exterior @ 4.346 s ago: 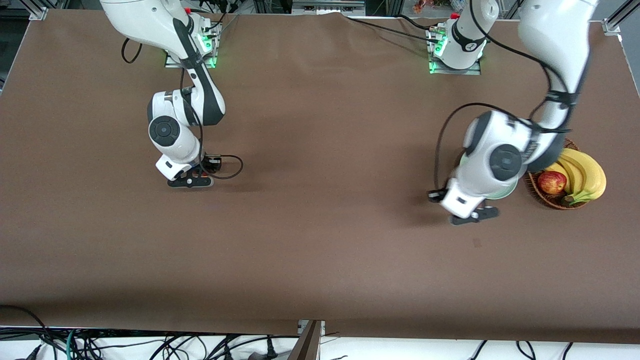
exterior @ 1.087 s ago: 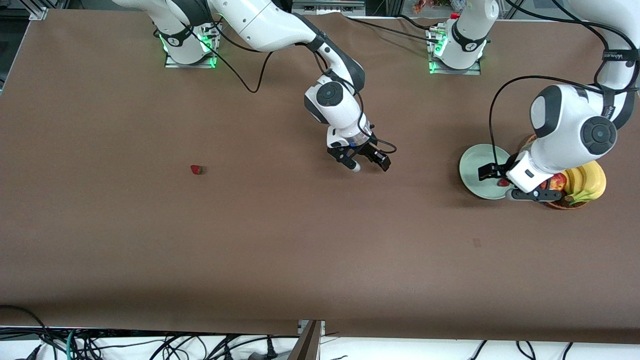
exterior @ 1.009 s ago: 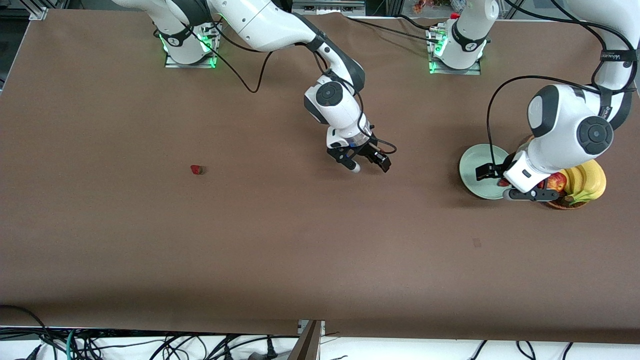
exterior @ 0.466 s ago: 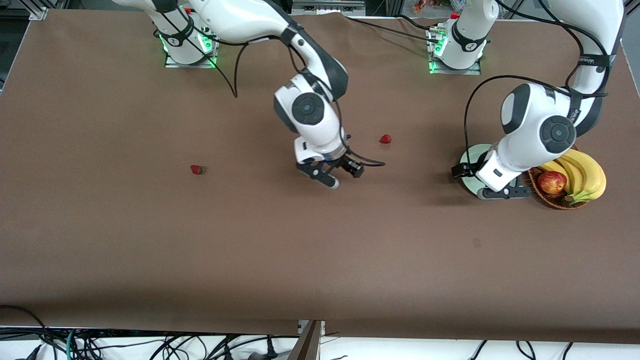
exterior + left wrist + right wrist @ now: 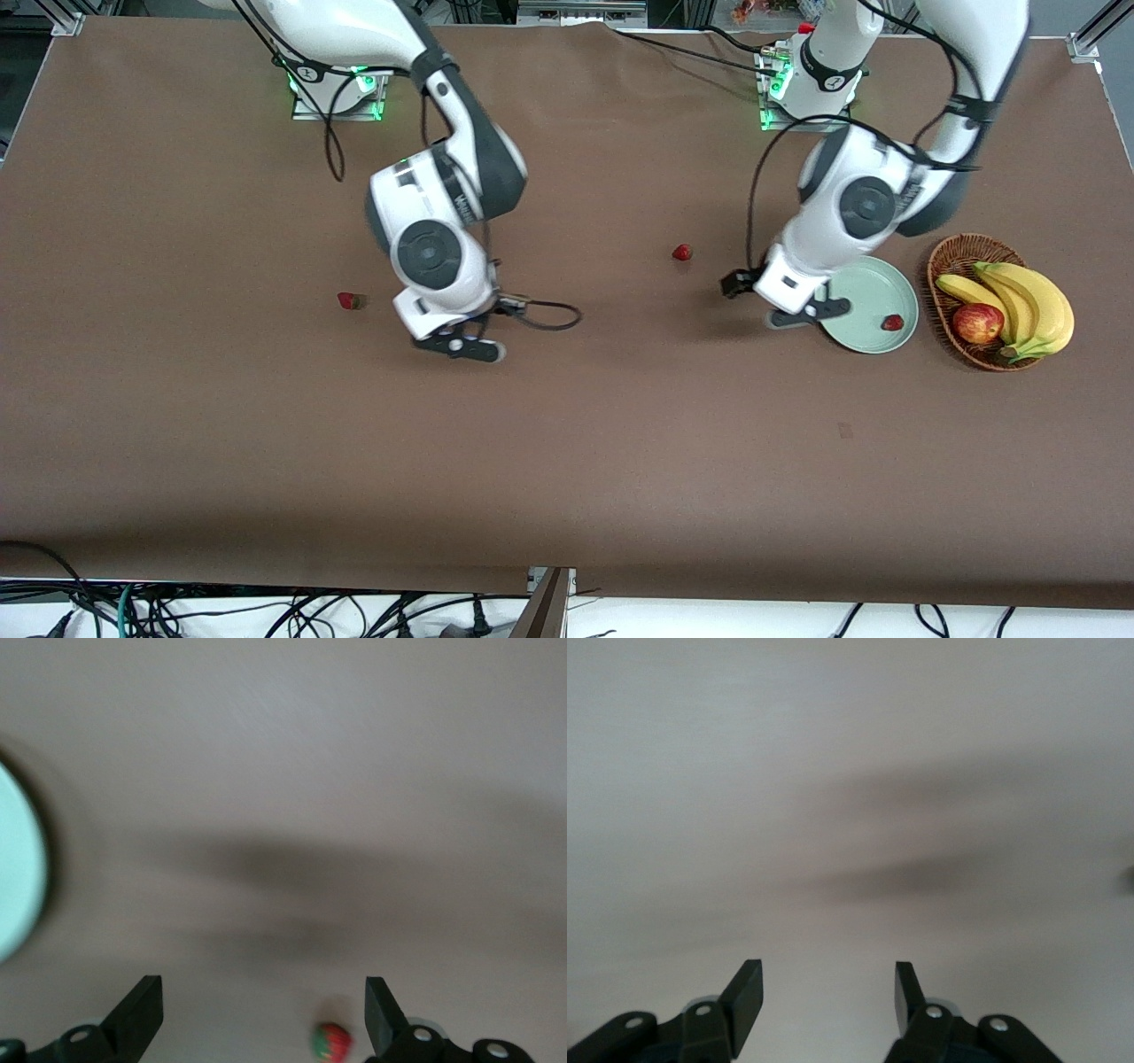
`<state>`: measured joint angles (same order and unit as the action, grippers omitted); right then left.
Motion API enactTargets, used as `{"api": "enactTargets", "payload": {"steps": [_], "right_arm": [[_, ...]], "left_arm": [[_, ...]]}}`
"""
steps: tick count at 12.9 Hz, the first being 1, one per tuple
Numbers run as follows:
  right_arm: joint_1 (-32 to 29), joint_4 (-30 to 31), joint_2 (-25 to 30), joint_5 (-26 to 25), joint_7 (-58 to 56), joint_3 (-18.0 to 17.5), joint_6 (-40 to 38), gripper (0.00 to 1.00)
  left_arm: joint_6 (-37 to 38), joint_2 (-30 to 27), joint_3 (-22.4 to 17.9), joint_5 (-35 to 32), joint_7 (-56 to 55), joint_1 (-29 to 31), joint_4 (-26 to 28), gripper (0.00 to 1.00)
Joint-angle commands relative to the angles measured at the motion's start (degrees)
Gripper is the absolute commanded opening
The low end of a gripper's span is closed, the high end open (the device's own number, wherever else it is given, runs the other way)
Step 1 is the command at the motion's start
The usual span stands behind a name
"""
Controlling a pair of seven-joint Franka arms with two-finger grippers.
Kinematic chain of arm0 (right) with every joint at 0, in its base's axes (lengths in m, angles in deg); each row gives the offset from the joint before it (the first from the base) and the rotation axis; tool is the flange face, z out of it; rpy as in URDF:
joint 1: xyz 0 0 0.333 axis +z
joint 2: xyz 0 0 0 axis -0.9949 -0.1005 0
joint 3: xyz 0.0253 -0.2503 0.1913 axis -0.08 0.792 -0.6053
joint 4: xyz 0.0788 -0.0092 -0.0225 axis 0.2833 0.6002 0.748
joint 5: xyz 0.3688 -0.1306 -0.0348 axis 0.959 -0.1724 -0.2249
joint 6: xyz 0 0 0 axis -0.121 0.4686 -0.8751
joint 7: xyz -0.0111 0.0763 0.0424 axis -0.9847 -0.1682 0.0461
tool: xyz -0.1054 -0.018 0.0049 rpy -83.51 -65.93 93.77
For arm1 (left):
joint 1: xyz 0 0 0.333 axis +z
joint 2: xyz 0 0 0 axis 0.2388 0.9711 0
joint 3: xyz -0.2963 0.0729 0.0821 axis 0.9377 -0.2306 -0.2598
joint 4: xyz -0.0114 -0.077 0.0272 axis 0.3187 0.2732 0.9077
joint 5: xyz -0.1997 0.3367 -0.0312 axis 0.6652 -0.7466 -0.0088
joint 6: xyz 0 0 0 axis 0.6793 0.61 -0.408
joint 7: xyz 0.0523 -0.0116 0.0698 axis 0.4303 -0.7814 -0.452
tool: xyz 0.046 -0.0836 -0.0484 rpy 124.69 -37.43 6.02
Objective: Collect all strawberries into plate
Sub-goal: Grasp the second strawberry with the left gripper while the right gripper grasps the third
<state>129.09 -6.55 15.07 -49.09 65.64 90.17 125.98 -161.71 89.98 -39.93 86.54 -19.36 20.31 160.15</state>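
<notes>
One strawberry (image 5: 892, 322) lies on the pale green plate (image 5: 858, 288), near the basket. A second strawberry (image 5: 681, 252) sits on the table's middle, and a third strawberry (image 5: 350, 301) toward the right arm's end. My left gripper (image 5: 802, 315) hangs open over the plate's edge toward the middle. In the left wrist view that gripper (image 5: 264, 1010) has the strawberry (image 5: 332, 1041) on the table below, close to one finger, with the plate (image 5: 18, 877) at the side. My right gripper (image 5: 461, 347) is open over bare table, beside the third strawberry; in the right wrist view nothing sits between the gripper (image 5: 828, 992) fingers.
A brown wicker basket (image 5: 952, 257) with bananas (image 5: 1032, 306) and a red-yellow apple (image 5: 977, 323) stands beside the plate at the left arm's end. A black cable (image 5: 549, 315) trails from the right wrist just above the table.
The right arm swung from the table's middle toward its own end, uncovering a strawberry there. The left arm moved off the basket and plate toward the middle, uncovering the plate's strawberry.
</notes>
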Motion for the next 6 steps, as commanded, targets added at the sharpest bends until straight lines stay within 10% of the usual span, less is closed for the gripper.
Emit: {"api": "enactTargets", "payload": {"steps": [1, 6], "right_arm": [[0.7, 17.1, 8.7, -0.8, -16.9, 6.2, 4.1, 0.7], [0.7, 44.2, 15.7, -0.3, -40.5, 14.0, 27.0, 0.7]], "left_arm": [[-5.7, 0.2, 4.5, -4.5, -10.9, 0.2, 4.3, 1.0], [-12.1, 6.7, 5.3, -13.0, -21.7, -2.3, 7.2, 1.0]]}}
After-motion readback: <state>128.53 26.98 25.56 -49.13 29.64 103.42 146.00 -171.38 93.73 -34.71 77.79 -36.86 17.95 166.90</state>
